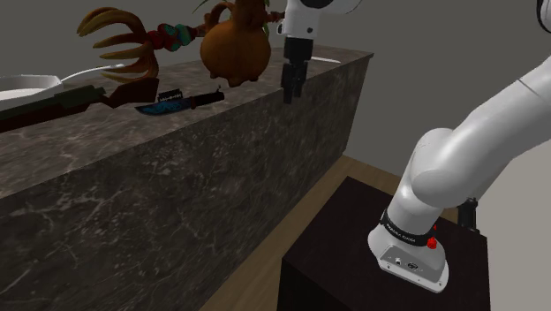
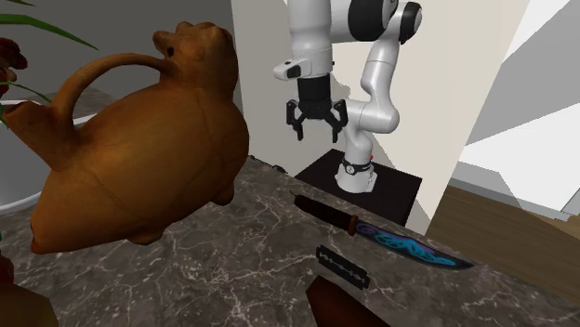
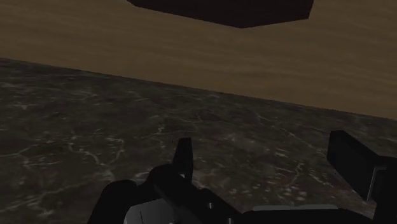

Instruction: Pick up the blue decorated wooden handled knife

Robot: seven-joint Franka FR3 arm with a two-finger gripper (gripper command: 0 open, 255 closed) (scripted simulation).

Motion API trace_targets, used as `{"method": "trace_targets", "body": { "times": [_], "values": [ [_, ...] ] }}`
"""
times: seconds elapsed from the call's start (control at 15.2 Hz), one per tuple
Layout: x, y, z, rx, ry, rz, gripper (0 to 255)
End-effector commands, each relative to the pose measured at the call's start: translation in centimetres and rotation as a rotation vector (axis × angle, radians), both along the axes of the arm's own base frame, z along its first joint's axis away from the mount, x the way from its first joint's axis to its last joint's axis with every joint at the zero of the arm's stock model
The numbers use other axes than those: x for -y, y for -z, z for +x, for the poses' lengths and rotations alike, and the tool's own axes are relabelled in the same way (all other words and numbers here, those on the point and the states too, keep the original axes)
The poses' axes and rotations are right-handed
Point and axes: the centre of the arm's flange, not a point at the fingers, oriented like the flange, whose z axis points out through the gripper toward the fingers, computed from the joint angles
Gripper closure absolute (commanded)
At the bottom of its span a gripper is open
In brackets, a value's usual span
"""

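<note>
The tool [image 2: 315, 133] hangs with its fingers spread apart, nothing between them, above the far edge of the counter [image 2: 246, 265]. Below it, toward the second exterior view's right, the knife [image 2: 381, 234] lies flat on the counter, with its dark handle nearer the tool and its blue patterned blade pointing away. A small dark strip [image 2: 344, 267] lies just beside the knife. A brown animal-shaped jug [image 2: 139, 149] stands toward that view's left of the tool.

A dark stone counter [image 3: 95, 127] veined in white lies directly beneath the fingers [image 3: 183, 156], and past their tips its edge drops to a brown wood-plank floor [image 3: 191, 57]. Beyond them the shoulder view has a plain grey wall [image 1: 424, 79]; the second exterior view has 1 cream wall [image 2: 260, 56] beside them. The light is dim.
</note>
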Motion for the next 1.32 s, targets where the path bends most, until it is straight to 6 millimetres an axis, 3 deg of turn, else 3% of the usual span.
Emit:
{"method": "trace_targets", "body": {
  "times": [0.0, 0.66, 1.25],
  "values": [
    [-0.9, 0.0, 2.2, 0.016, -0.082, 0.0, 0],
    [-8.1, -1.0, 12.7, 0.09, -0.478, 0.002, 0],
    [-17.6, -2.4, 19.0, 0.158, -0.835, 0.003, 0]
  ]
}}
